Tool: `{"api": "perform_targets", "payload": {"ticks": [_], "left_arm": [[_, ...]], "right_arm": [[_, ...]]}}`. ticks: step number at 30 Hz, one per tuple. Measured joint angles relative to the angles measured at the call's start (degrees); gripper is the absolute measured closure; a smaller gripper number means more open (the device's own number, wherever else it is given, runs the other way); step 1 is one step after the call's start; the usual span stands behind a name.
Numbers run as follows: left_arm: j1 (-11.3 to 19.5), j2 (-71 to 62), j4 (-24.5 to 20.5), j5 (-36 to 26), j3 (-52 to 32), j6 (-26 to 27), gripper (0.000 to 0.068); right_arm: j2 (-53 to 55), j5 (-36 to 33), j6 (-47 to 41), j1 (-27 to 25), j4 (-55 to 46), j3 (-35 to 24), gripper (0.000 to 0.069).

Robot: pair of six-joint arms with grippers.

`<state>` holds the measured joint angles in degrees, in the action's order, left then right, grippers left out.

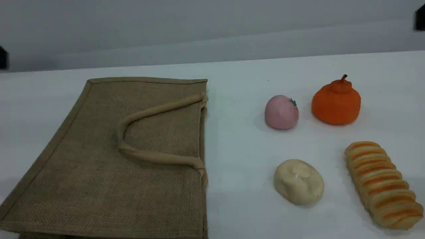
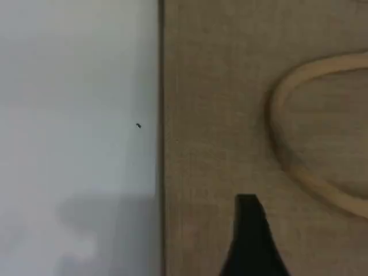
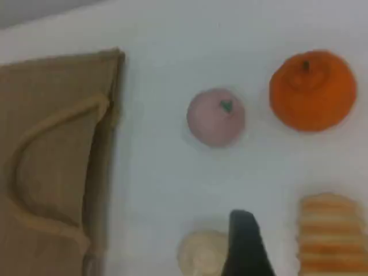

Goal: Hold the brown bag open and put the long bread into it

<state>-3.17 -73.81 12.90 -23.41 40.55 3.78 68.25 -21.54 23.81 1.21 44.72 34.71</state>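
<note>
Covering most of the scene is a white tabletop (image 1: 239, 199). Lying flat on its left half is the brown bag (image 1: 83, 172), a large woven tote. Its mouth is pressed shut and faces right, toward the food. One beige rope handle (image 1: 156, 156) is folded back across the upper panel.

The long bread (image 1: 382, 184) lies at the tabletop's near right, well apart from the bag, a ridged loaf striped yellow and orange. Behind it sits an orange fruit (image 1: 336, 103). Left of the fruit is a pink round fruit (image 1: 281, 112), and a cream bun (image 1: 298, 181) rests nearer, between the bread and the bag.

Each wrist view shows one dark fingertip. The left fingers (image 2: 250, 236) hover over the bag's cloth, near a hemmed edge and beside the handle loop. The right fingers (image 3: 244, 241) hang above the tabletop, just beside the bun, with the bread to their right. Both pairs are spread and hold nothing.

Nothing of the task looks started. Several risks follow. Because the bag lies flat, the left fingers could pinch both panels or both handles together, lifting it without opening the mouth. The right fingers sit nearest the bun, so they could nudge it or take it by mistake. Gripped near one end, the long loaf might sag and catch on the rim.
</note>
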Motion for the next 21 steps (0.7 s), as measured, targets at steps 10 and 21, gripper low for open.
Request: {"api": "perform_targets", "payload": {"ticks": [10, 21], "left_arm": [[-4.31, -21.33, 5.41, 4.75, 8.61, 0.07, 0.0262], [-5.02, -37.17, 5.31, 1.13, 19.67, -2.93, 0.0262]], "right_arm": [[14.13, -0.25, 14.80, 0.00, 15.08, 6.98, 0.0288], [15.97, -0.97, 20.14, 0.00, 20.81, 6.98, 0.0288]]}}
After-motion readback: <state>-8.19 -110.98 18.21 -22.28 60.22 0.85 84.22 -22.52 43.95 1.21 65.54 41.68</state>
